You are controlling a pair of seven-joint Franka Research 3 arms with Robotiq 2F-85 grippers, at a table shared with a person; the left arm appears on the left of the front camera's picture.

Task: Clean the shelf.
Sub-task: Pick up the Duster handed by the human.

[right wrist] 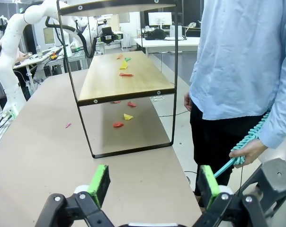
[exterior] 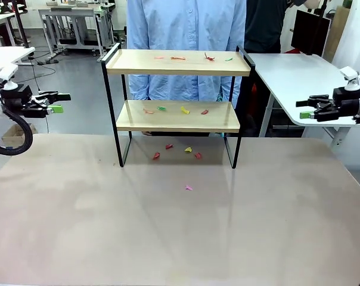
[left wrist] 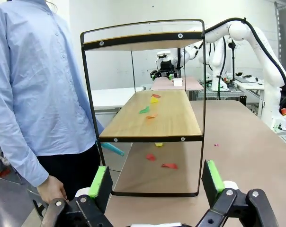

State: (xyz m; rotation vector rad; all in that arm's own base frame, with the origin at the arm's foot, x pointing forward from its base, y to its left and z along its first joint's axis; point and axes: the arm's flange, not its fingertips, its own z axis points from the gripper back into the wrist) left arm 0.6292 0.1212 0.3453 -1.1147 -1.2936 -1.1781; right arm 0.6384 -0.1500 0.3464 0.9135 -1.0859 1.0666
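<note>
Our left gripper (exterior: 59, 102) at nine o'clock and right gripper (exterior: 303, 109) at three hang spread, probably leaving the littered shelf (exterior: 168, 70) reachable.

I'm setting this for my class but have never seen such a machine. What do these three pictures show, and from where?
This is a two-armed robot. Its left gripper and right gripper, two-fingered claws, are both open and empty. The front view looks across the table at a person; the other two pictures come from a camera on each wrist. On the table stands the shelf, with small coloured scraps on both boards and beneath it. The person's hand holds a teal tool.
</note>
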